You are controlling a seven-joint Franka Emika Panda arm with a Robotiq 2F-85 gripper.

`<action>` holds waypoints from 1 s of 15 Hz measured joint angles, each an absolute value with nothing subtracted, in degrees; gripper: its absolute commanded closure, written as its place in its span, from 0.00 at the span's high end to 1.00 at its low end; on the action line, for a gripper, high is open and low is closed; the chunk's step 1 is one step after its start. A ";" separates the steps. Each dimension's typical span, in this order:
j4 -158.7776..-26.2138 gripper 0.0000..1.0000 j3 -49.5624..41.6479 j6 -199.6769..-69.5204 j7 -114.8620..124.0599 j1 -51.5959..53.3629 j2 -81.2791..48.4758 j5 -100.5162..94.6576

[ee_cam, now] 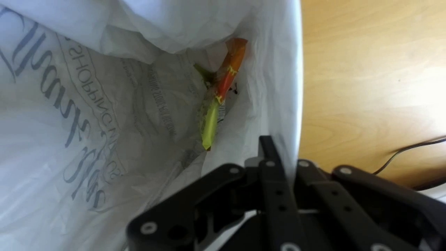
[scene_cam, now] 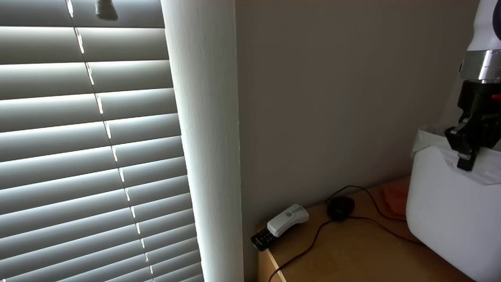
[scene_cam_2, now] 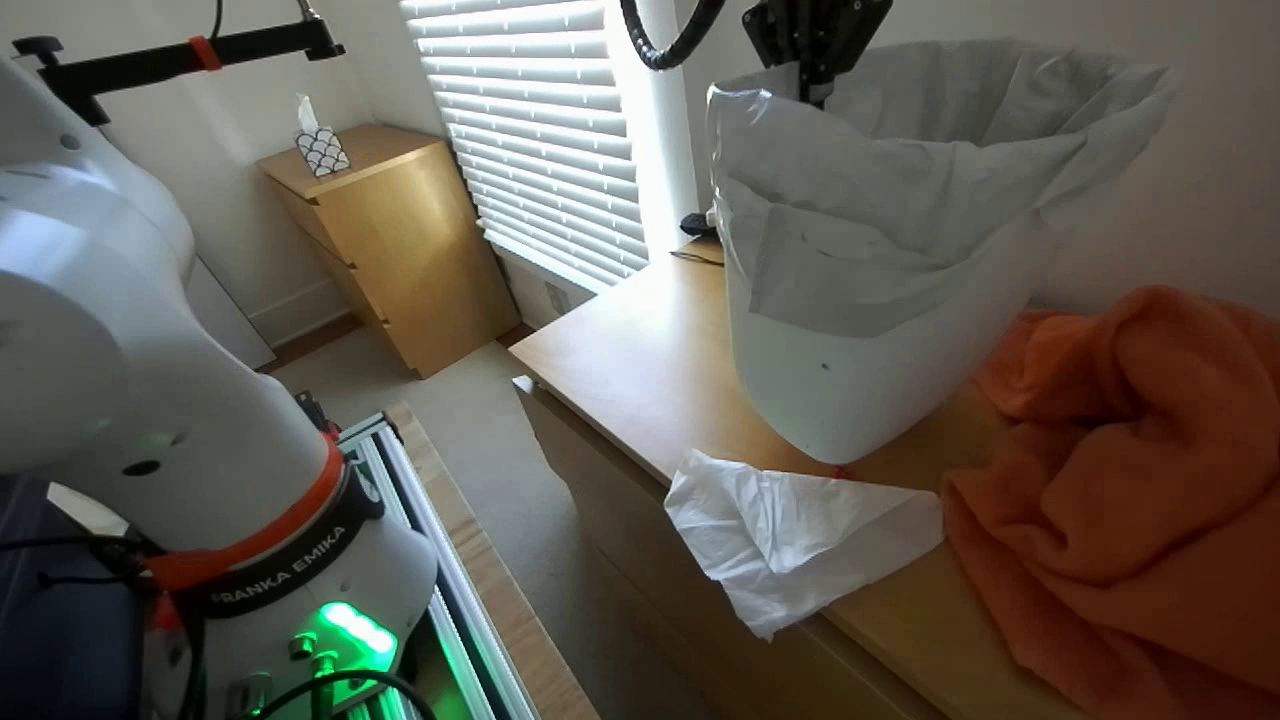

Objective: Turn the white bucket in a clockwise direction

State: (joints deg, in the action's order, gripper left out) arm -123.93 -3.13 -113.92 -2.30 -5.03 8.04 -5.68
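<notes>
Bucket of white plastic point(scene_cam_2: 870, 375), tapered and rounded at the corners, is set on a light-brown wooden surface point(scene_cam_2: 640, 340), just beside a rumpled orange cloth point(scene_cam_2: 1130, 480). It is lined with a wrinkled white bag point(scene_cam_2: 860, 240) folded over its rim. There, wall and bag are pinched by the black two-fingered gripper point(ee_cam: 286, 151), one finger inside, one outside in the wrist view.

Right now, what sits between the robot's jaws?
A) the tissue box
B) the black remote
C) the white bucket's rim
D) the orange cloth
C: the wrist view shows the bag-lined rim of the white bucket between the jaws, one inside and one outside it.
</notes>
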 measured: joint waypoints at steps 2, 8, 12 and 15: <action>-123.56 0.01 -2.75 -112.93 -0.08 -4.74 8.05 -5.41; -123.02 0.01 -1.20 -112.38 15.96 -3.83 8.01 -1.73; -122.96 0.01 -0.24 -112.36 27.47 -3.65 7.91 1.28; -122.90 0.03 0.21 -112.36 35.90 -3.65 7.90 1.74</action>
